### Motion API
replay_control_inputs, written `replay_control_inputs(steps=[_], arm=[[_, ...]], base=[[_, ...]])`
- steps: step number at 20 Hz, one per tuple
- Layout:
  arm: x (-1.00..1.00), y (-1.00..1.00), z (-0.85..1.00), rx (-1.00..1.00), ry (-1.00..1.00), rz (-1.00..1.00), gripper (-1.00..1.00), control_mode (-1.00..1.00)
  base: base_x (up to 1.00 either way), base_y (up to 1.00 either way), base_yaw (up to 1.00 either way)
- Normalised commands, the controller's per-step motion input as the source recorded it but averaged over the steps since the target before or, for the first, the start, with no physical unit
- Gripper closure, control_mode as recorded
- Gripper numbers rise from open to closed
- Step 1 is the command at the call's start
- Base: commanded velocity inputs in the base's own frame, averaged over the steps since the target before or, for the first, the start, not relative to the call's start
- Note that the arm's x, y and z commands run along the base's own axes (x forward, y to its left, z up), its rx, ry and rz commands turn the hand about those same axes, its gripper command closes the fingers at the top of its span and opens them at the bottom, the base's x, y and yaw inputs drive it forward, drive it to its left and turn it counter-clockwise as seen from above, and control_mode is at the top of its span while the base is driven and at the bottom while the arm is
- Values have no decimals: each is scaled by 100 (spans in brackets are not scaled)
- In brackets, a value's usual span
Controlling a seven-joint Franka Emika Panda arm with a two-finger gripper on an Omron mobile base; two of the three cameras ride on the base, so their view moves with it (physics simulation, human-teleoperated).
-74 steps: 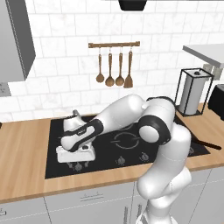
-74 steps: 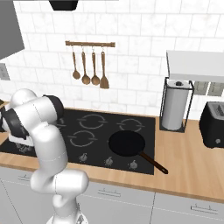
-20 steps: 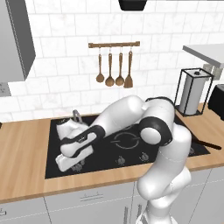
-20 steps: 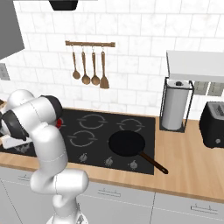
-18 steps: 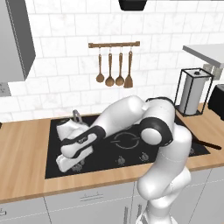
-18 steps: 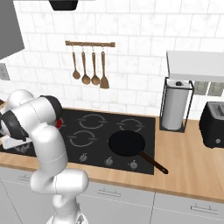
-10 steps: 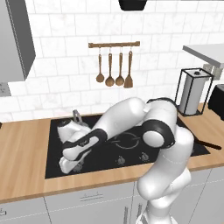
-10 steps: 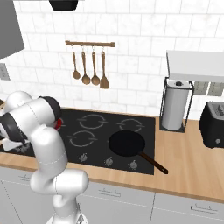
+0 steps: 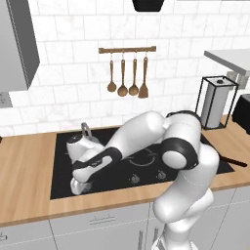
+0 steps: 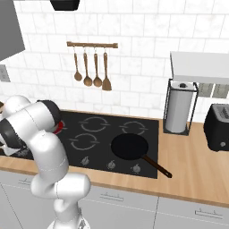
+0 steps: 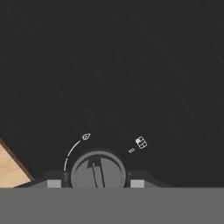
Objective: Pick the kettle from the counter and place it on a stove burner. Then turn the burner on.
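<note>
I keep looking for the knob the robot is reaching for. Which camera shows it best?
The hand view: the round grey knob sits large between the claw's tips. In the right base view, small knobs dot the black stove's front edge.

A black frying pan sits on the right of the cooktop, a paper-towel holder and dark toaster farther right, wooden utensils hanging on the far wall.
</note>
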Motion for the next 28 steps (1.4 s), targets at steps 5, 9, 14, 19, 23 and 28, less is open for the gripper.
replay_control_inputs(steps=[5, 9, 14, 19, 23, 28], arm=[[0, -14, 0, 5, 0, 21, 100, -100], [0, -13, 0, 4, 0, 20, 100, -100], [0, -10, 0, 3, 0, 20, 100, -100], [0, -6, 0, 1, 0, 20, 100, -100], [0, -6, 0, 0, 0, 20, 100, -100], [0, -6, 0, 0, 0, 19, 100, -100]], base=[[0, 0, 0], [0, 0, 0], [0, 0, 0], [0, 0, 0], [0, 0, 0], [0, 0, 0]])
